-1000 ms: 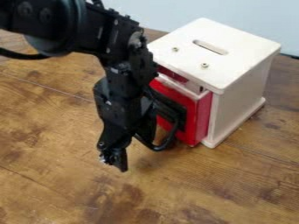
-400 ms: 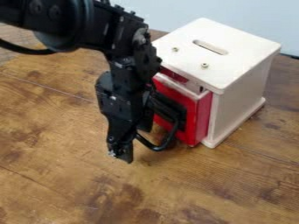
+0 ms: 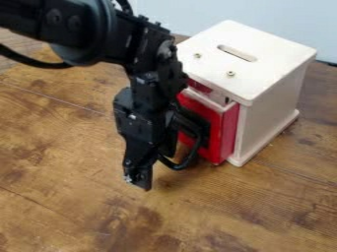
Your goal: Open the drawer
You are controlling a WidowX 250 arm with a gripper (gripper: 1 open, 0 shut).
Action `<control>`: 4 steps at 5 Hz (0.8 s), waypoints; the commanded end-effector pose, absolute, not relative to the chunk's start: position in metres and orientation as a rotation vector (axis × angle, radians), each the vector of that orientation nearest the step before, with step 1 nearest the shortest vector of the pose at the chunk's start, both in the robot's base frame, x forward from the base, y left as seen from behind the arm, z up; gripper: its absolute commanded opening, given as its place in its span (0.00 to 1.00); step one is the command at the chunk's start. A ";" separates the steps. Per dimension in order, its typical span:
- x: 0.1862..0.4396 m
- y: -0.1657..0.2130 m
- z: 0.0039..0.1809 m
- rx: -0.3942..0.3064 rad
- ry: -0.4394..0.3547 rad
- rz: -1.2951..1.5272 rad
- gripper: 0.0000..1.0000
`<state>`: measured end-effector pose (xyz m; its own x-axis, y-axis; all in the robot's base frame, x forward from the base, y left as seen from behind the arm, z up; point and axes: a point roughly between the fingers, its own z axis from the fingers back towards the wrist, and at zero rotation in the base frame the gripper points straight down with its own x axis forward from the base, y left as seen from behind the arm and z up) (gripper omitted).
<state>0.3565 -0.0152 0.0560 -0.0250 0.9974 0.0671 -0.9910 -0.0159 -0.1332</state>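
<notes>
Hanging at about eight o'clock from the white box (image 3: pixel 257 84), the black gripper (image 3: pixel 141 175) points down at the wooden table (image 3: pixel 66 197), just in front of the red drawer (image 3: pixel 208 128). The drawer's black loop handle (image 3: pixel 187 143) juts toward the arm, which partly covers it. This looks like a position for hooking the loop and pulling outward. The fingers grip nothing.
</notes>
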 end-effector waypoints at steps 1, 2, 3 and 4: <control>0.356 -0.011 0.085 -0.119 -0.230 1.621 0.00; 0.357 -0.016 0.089 -0.117 -0.235 1.654 0.00; 0.361 -0.021 0.093 -0.121 -0.243 1.694 1.00; 0.365 -0.025 0.096 -0.127 -0.250 1.738 1.00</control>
